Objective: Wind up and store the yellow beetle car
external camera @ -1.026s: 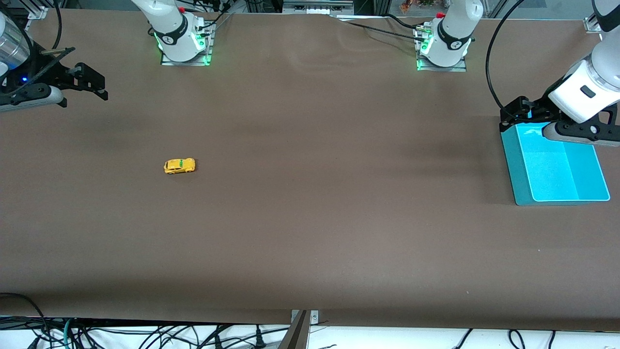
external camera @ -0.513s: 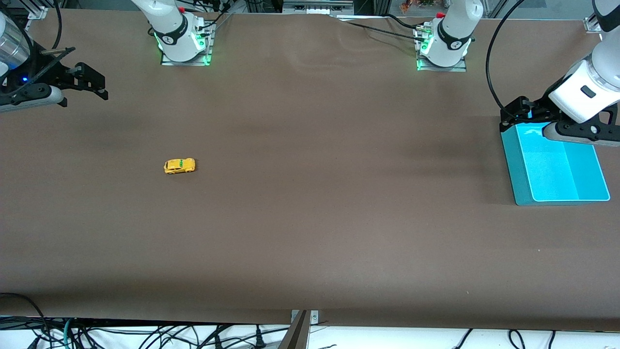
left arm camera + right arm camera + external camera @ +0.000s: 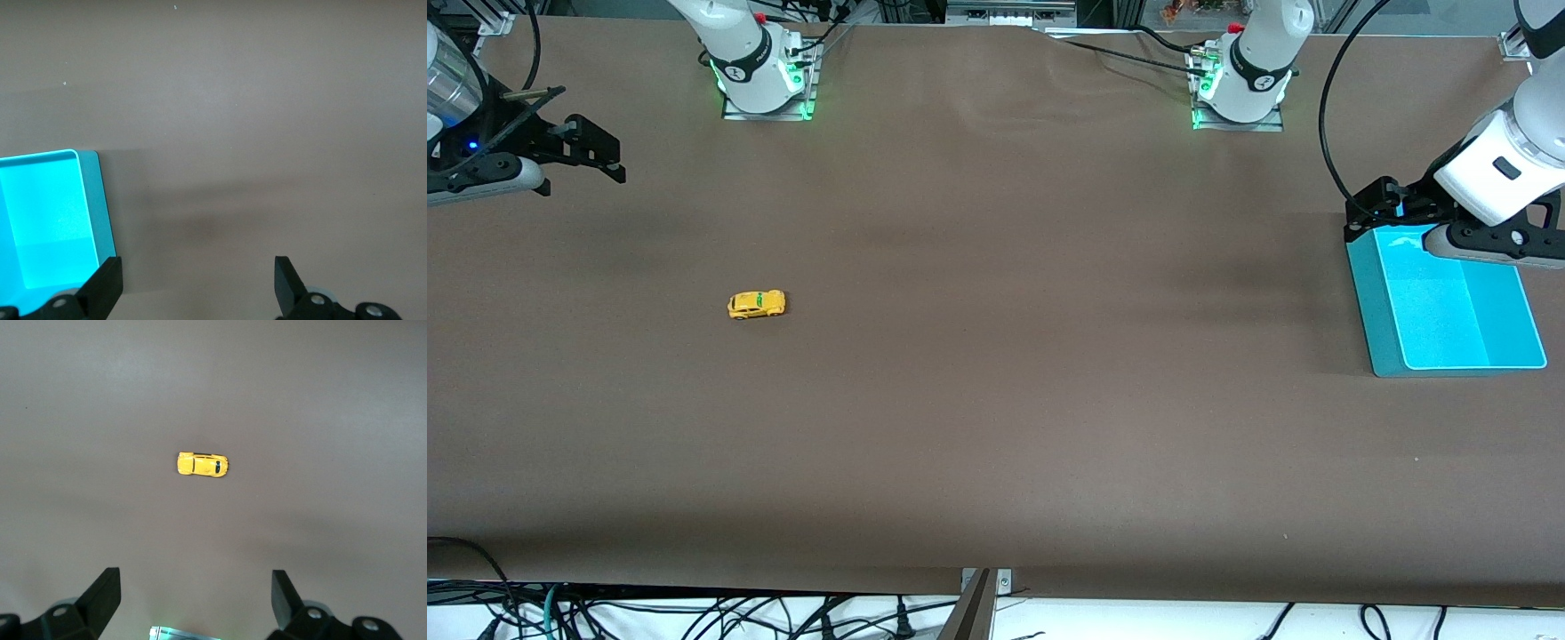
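Stillness before the first move: the yellow beetle car (image 3: 757,304) sits alone on the brown counter (image 3: 996,427), toward the right arm's end and roughly midway between the edge where the arm bases stand and the edge nearest the front camera. Neither arm has touched it. The right end effector (image 3: 596,156) hangs in the air over the counter's corner at its own end, fingers spread wide and empty; in the right wrist view the yellow beetle car (image 3: 203,464) lies out ahead of the right end effector (image 3: 193,600), well apart from the fingers. The left end effector (image 3: 1374,203) hovers over the rim of a turquoise tray (image 3: 1369,302) at the left arm's end of the counter, its fingers likewise parted and holding nothing; the left wrist view shows the left end effector (image 3: 197,287) straddling the wall of the turquoise tray (image 3: 93,207), which appears empty.

The task appears to be at its opening step, with the approach to the toy not yet begun. The next move likely falls to the right arm, which must travel over and come down with its fingers straddling a body far smaller than the end effector itself, so alignment will matter. The left arm waits by the tray.

The car stands on its wheels, its long axis running along the counter's length, from one arm's end toward the other. Which end is the nose cannot be told for certain.
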You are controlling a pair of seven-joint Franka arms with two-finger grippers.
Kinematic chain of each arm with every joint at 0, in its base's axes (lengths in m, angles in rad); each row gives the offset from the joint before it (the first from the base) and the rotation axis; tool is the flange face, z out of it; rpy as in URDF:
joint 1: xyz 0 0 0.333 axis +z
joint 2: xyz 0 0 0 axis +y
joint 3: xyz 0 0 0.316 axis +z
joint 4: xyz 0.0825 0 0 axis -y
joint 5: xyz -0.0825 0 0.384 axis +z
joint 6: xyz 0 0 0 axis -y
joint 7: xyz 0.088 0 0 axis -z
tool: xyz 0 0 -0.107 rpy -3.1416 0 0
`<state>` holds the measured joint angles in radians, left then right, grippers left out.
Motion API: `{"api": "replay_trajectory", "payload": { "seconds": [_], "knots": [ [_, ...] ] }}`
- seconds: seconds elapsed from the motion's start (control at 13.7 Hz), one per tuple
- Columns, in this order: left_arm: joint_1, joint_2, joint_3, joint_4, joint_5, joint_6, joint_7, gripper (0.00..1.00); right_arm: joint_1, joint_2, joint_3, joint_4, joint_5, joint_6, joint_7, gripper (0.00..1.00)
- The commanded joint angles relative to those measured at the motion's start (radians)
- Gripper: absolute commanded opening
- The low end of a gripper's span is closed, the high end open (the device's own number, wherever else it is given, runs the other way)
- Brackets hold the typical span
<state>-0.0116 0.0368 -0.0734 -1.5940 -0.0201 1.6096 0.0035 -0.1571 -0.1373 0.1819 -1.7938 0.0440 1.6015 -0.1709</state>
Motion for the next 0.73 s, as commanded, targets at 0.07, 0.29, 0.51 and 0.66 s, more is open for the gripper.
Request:
{"api": "replay_trajectory", "payload": {
  "seconds": [0.07, 0.29, 0.51, 0.66],
  "knots": [
    [-0.001, -0.008, 0.0, 0.008, 0.022, -0.016, -0.002, 1.0, -0.002, -0.008, -0.001, 0.005, 0.005, -0.021, 0.001, 1.0],
    [-0.001, -0.008, 0.0, 0.008, 0.022, -0.016, -0.002, 1.0, -0.002, -0.007, 0.001, 0.005, 0.004, -0.021, 0.001, 1.0],
    [-0.001, -0.008, 0.0, 0.008, 0.022, -0.016, -0.002, 1.0, -0.002, -0.007, 0.001, 0.002, 0.002, -0.02, 0.001, 1.0],
    [-0.001, -0.008, 0.0, 0.008, 0.022, -0.016, -0.002, 1.0, -0.002, -0.007, 0.004, -0.015, -0.001, -0.017, -0.002, 1.0]
  ]
}}
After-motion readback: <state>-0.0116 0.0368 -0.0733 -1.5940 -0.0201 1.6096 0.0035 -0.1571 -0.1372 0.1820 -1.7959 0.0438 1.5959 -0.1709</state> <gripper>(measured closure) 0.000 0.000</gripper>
